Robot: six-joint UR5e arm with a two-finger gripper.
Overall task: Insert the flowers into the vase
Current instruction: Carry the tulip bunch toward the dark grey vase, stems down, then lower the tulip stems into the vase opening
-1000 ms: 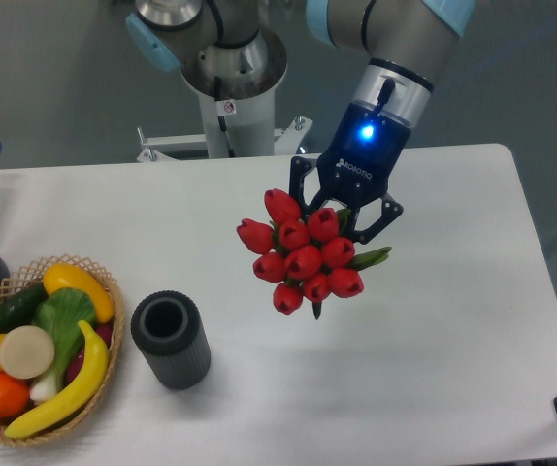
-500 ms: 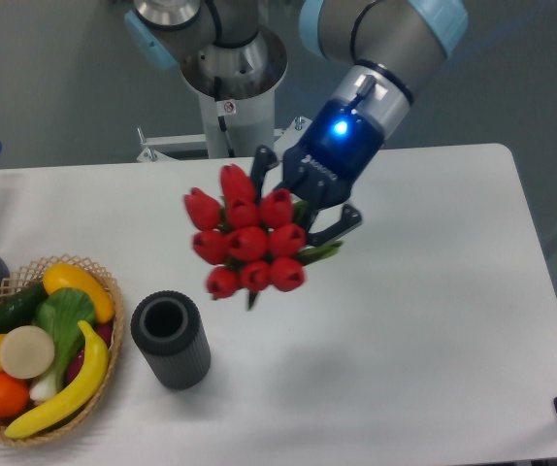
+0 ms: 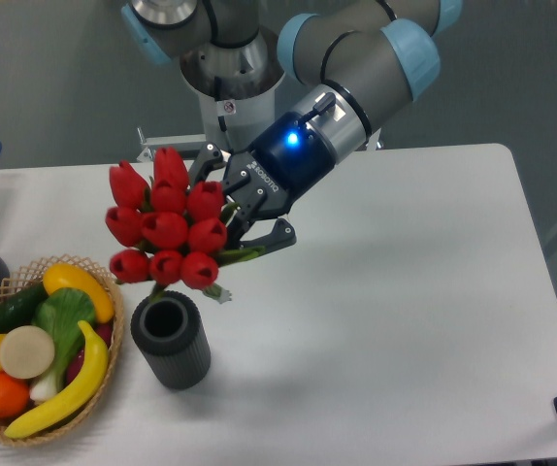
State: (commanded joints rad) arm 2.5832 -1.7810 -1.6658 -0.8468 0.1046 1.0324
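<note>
The gripper (image 3: 232, 221), clamped on the flowers (image 3: 166, 229), has swung them left to just above the vase (image 3: 171, 340), ready for lowering.

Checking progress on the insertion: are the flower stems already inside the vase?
No, the flowers hang above the vase, held by the gripper.
</note>
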